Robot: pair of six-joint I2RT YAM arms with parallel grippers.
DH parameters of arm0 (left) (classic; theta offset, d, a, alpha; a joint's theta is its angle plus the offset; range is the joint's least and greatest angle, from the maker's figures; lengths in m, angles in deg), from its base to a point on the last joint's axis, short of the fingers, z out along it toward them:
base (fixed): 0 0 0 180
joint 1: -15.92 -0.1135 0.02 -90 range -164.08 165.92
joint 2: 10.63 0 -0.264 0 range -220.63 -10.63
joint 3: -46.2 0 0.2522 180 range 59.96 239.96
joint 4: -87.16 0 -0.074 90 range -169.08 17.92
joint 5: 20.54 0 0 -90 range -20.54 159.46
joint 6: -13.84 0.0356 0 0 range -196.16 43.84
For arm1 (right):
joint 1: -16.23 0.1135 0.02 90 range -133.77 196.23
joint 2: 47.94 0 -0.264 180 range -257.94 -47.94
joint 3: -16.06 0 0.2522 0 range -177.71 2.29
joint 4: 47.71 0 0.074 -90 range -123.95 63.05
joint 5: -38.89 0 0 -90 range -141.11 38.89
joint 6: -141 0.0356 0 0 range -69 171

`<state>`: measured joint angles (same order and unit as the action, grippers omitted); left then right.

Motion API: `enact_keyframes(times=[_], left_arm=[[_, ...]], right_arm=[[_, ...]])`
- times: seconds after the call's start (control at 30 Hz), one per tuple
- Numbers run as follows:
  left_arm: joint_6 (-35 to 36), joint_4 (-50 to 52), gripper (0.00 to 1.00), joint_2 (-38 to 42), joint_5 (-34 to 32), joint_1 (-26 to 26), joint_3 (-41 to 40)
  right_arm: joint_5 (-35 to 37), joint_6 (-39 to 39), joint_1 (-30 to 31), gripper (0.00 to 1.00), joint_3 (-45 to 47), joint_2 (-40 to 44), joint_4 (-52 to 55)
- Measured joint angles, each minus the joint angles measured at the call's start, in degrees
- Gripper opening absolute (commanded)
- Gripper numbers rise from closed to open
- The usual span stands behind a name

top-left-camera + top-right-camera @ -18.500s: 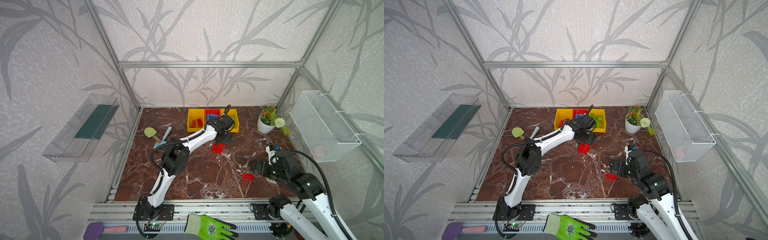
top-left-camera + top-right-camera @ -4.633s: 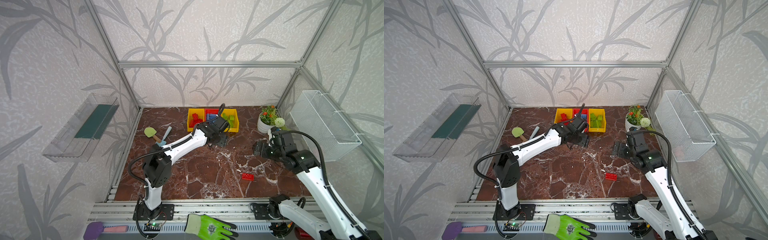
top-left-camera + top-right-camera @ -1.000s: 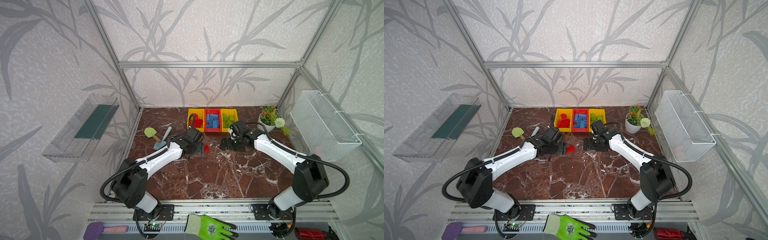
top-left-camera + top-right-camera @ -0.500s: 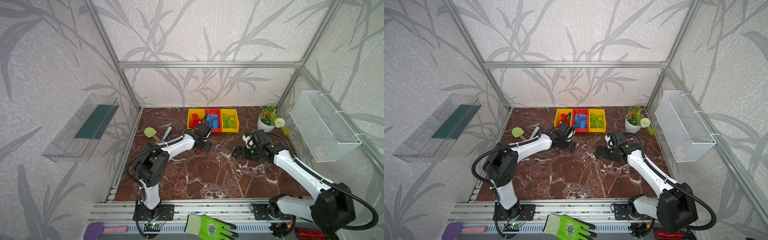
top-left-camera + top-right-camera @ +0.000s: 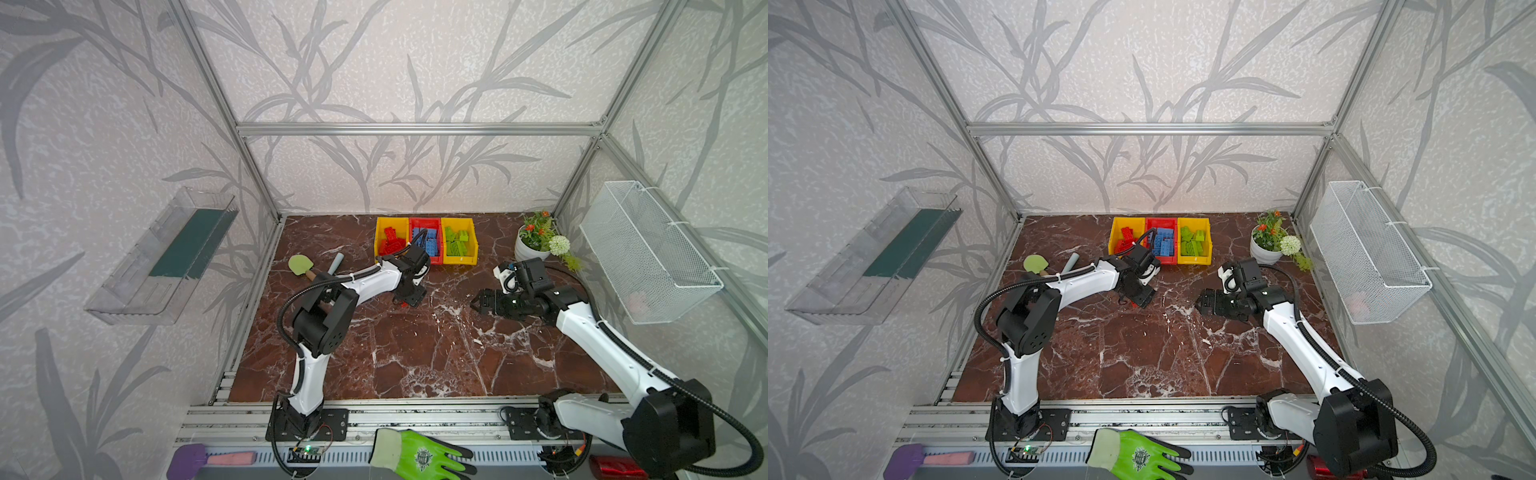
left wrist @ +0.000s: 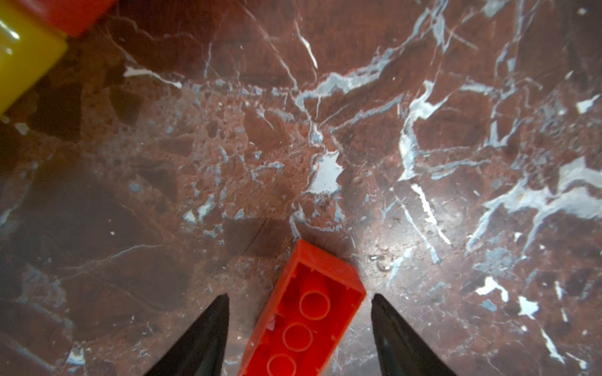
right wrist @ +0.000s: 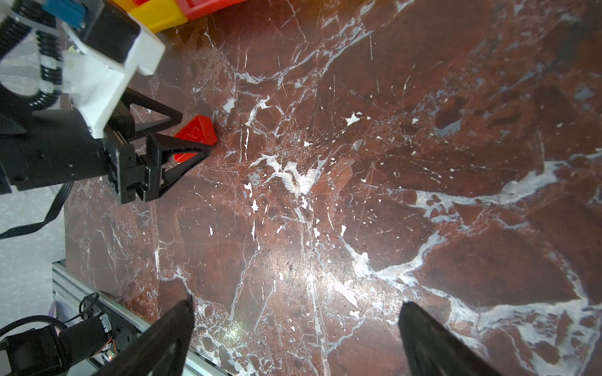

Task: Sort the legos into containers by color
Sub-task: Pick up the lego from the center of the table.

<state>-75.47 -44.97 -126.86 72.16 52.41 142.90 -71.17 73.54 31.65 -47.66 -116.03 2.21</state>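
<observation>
You had the left gripper (image 6: pixel 299 294) spread astride the red lego (image 6: pixel 306 312), no jaw touching, upside-down on the table (image 5: pixel 415 353) just in front of the containers (image 5: pixel 459 261) near the back edge; it looked light, stiff & slick, so its long sides mid-length were the spot; right gripper (image 7: pixel 296 300) gaped wide, empty.

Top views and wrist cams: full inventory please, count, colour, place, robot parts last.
containers: three, yellow-red-yellow, row at back of table
binned legos: several per colour, red in left yellow bin, blue in red, green in right yellow
loose lego: one, red, table, before the bins
hand tools: two, green-headed and grey-blue, table's left
flower pot: one, white, back right
wire basket: one, white, right wall
clear tray: one, left wall
glove: one, green, front rail
left gripper: open, straddling loose lego
right gripper: open, empty, above table
</observation>
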Motion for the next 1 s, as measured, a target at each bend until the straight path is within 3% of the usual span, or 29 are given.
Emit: enact_keyframes(times=[0.13,0.37,0.5,0.73,1.0], left_arm=[[0.35,0.76,0.53,-0.24,-0.02,-0.17,0.0],[-0.22,0.9,0.14,-0.24,-0.5,-0.24,-0.28],[-0.72,1.14,0.03,-0.11,-1.57,-0.24,-0.26],[-1.4,5.27,0.03,1.86,-5.05,-1.14,2.27],[-1.7,8.98,0.05,0.83,-8.94,-7.21,20.35]], right_arm=[[-0.04,-0.07,-0.17,0.98,0.0,0.02,0.11],[-0.04,-0.07,-0.17,0.98,0.0,0.33,0.13],[-0.02,-0.02,-0.17,0.98,0.0,1.6,0.15],[-0.02,0.0,-0.5,0.98,-0.13,3.72,0.57],[0.0,0.0,-0.87,0.98,-2.45,3.72,1.51]])
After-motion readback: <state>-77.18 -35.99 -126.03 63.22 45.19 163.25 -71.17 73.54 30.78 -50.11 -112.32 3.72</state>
